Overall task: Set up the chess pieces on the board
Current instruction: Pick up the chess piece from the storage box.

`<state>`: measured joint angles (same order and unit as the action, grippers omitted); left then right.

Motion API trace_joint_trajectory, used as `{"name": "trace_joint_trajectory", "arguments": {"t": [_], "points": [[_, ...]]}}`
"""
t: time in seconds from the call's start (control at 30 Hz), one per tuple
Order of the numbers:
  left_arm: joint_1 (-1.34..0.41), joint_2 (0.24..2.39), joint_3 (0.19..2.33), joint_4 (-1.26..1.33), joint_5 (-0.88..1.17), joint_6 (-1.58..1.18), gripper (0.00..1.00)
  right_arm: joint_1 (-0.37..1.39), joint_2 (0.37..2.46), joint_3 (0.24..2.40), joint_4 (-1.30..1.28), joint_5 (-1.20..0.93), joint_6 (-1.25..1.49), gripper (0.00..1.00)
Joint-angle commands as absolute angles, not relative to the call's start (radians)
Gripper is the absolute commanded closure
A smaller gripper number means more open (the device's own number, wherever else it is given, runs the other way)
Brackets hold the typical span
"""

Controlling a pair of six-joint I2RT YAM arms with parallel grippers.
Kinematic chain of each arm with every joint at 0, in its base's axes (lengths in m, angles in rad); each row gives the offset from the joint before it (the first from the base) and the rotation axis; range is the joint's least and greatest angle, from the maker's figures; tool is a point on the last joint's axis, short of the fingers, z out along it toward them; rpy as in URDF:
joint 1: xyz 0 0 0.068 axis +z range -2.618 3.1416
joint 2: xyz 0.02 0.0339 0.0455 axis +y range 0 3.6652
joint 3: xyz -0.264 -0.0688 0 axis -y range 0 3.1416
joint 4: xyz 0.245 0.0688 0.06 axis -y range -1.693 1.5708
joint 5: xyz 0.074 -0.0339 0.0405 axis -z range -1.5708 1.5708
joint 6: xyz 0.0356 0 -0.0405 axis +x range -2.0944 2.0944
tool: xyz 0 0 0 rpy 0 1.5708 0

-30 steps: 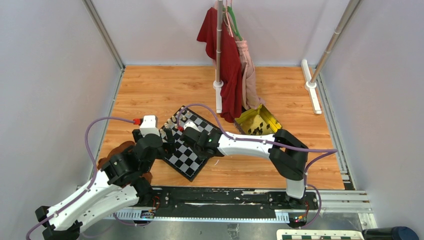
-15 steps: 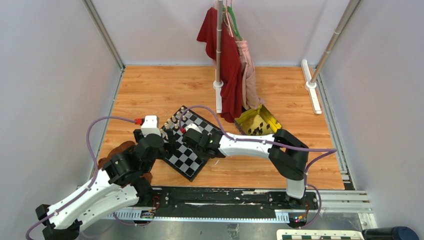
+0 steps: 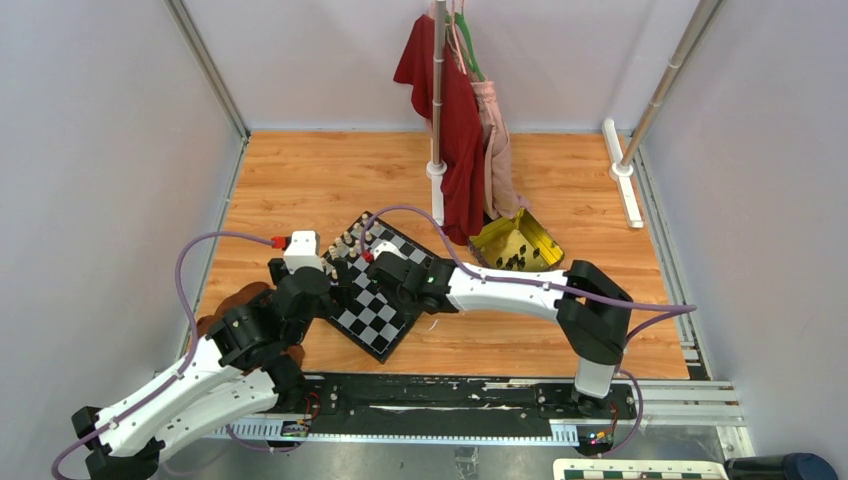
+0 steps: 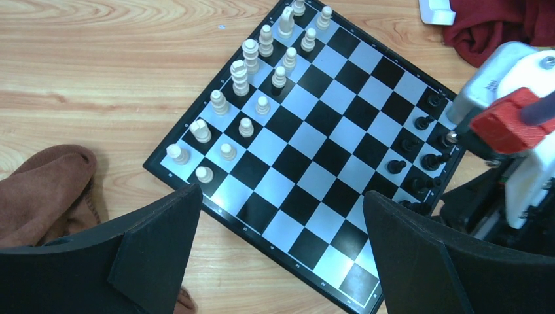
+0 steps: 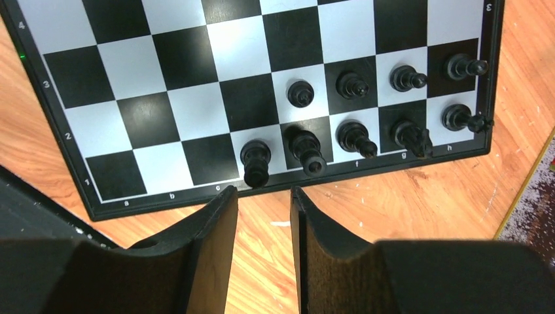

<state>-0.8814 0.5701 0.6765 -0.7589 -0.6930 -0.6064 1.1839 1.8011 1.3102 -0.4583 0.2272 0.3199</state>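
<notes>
Black pieces (image 5: pixel 255 160) sit just beyond right gripper (image 5: pixel 263 196), jaws parted and empty; sloppy move could topple them; left gripper (image 4: pixel 281 199) spread wide, empty

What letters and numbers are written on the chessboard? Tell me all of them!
"4", "3", "2", "1": down the left border of the board, right wrist view.
"a", "b", "c", "f", "g", "h": along its near border; black pieces cover the marks between c and f.
"3": on the right border, far corner.
Border marks in the left wrist view: too small to read.
</notes>
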Motion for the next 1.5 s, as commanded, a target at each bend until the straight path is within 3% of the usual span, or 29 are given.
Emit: {"name": "trace_joint_trajectory", "arguments": {"t": [0.0,0.27,0.4,0.6,0.83,1.47], "points": [[-0.895,0.573,0.667,-0.769,-0.721,-0.622,0.0,1.185,1.734,1.311,-0.53,0.206,0.307,0.6],[-0.896,0.568,0.67,-0.774,-0.727,-0.623,0.0,1.177,1.59,1.302,-0.598,0.384,0.321,0.6],[-0.896,0.568,0.67,-0.774,-0.726,-0.623,0.0,1.068,1.519,1.261,-0.621,0.471,0.369,0.58],[-0.896,0.573,0.67,-0.773,-0.723,-0.621,0.0,0.812,1.448,1.16,-0.619,0.459,0.427,0.57],[-0.897,0.577,0.673,-0.771,-0.72,-0.621,0.0,0.635,1.436,1.064,-0.557,0.409,0.411,0.58],[-0.9,0.585,0.671,-0.771,-0.723,-0.619,0.0,0.504,1.572,1.034,-0.47,0.305,0.378,0.69]]}}
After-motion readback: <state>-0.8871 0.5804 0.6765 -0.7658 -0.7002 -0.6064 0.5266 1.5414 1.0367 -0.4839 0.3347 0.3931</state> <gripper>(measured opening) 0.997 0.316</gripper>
